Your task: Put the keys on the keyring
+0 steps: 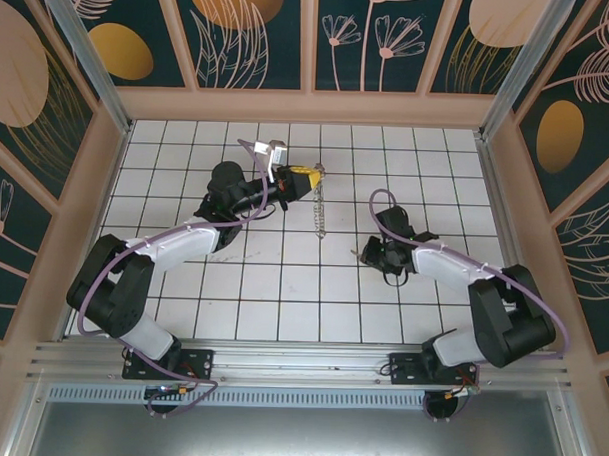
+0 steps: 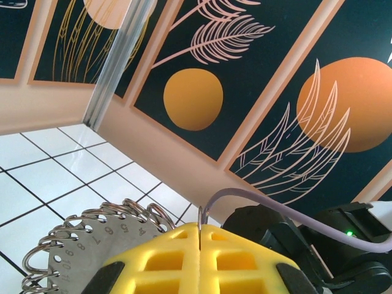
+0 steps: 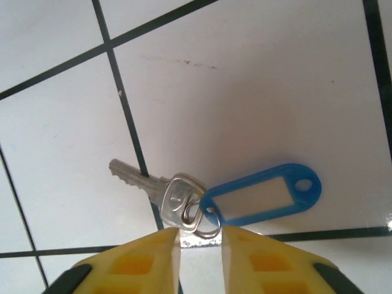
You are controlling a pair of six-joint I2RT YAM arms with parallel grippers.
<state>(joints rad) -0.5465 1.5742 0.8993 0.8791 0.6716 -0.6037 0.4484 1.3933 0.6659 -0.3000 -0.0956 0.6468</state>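
While hovering just above the keys point(image 3: 181, 197), holding the right end effector point(image 3: 201, 236) slightly parted, flanking their small ring point(image 3: 207, 223) with both tips and gripping nothing. Lying flat on the tiled surface point(image 3: 263, 92): one silver key point(image 3: 138, 177), one blue tag point(image 3: 263, 195). Farther back and left of the keys, clamping the left end effector point(image 2: 200, 237) tight on the keyring point(image 1: 321, 204), trailing it toward the keys.

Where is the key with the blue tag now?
In the right wrist view, the key lies on the white tiles, just before the right hand.
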